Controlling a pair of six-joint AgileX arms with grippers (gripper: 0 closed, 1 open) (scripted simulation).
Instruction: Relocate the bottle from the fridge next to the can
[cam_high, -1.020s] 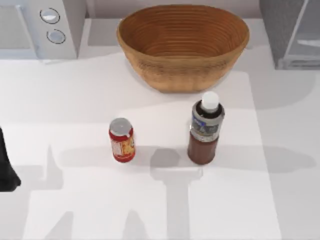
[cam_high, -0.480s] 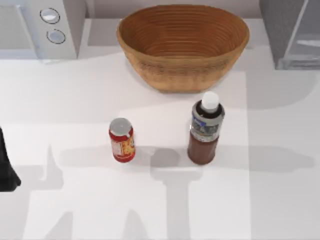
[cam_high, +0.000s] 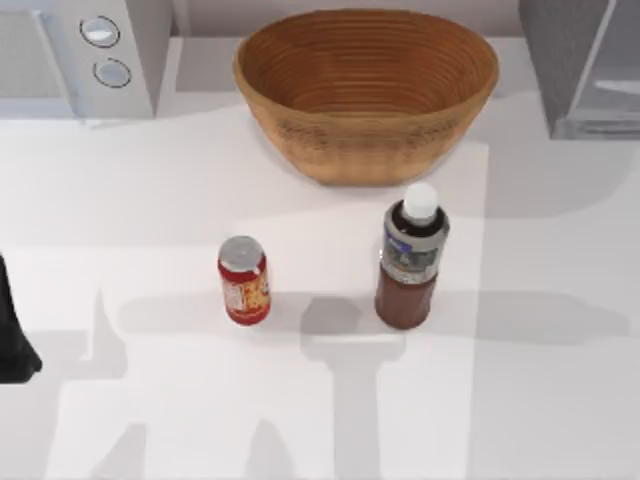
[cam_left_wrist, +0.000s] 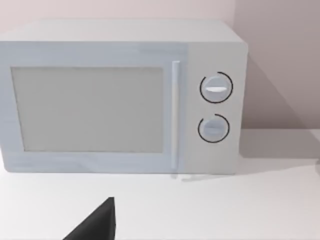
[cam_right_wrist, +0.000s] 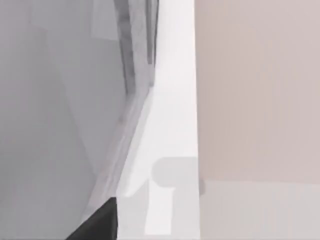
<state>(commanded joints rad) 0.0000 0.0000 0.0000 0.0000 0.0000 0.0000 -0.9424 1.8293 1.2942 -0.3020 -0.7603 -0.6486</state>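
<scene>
top view: bottle (cam_high: 408, 262) upright near can (cam_high: 244, 281)

Bench (cam_high: 560, 400) layout:
- Small red drink can w/ silver top (cam_high: 244, 281): upright, centre-left.
- Tall dark reddish-brown bottle w/ white cap (cam_high: 410, 262): upright, right of can, apart from it, same row.
- Woven brown basket (cam_high: 366, 92): behind both, centre rear, nearer bottle.
- White microwave w/ two round knobs (cam_high: 75, 55): rear left corner.
- Grey boxy fridge cabinet w/ pale framed door panel (cam_high: 585, 60): rear right corner.
- Left arm (cam_high: 14, 335): left edge, well apart from can.
</scene>
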